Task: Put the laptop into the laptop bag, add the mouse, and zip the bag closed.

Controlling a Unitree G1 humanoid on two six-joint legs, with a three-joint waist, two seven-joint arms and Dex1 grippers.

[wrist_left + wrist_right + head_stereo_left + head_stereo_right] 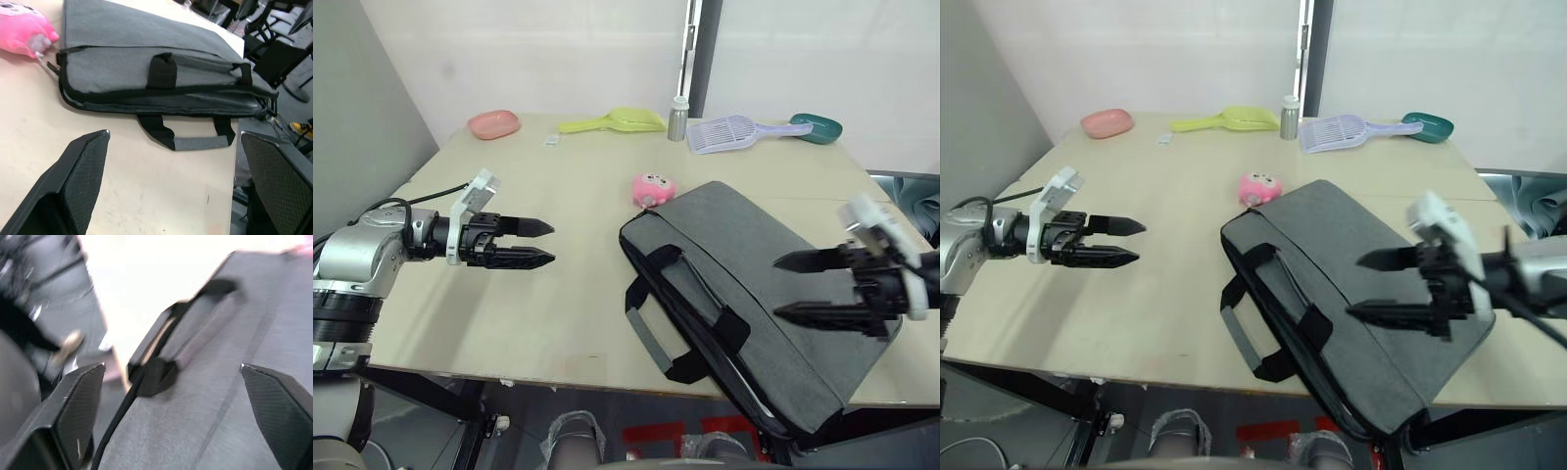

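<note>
The flat grey fabric laptop bag point(759, 294) lay diagonally across the pale wooden bench point(548, 196), handles facing the spread-fingered left claw point(544, 243); the right claw point(781, 287) hovered above it, fingers apart.

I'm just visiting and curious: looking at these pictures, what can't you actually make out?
- Inside of the laptop bag: its grey fabric hides whether a laptop or mouse is in it, in all views.
- Its zipper: the left wrist view shows a dark gap along the edge, but how far it is open is unclear.
- Small white scrap at the far side: too small to identify.
</note>
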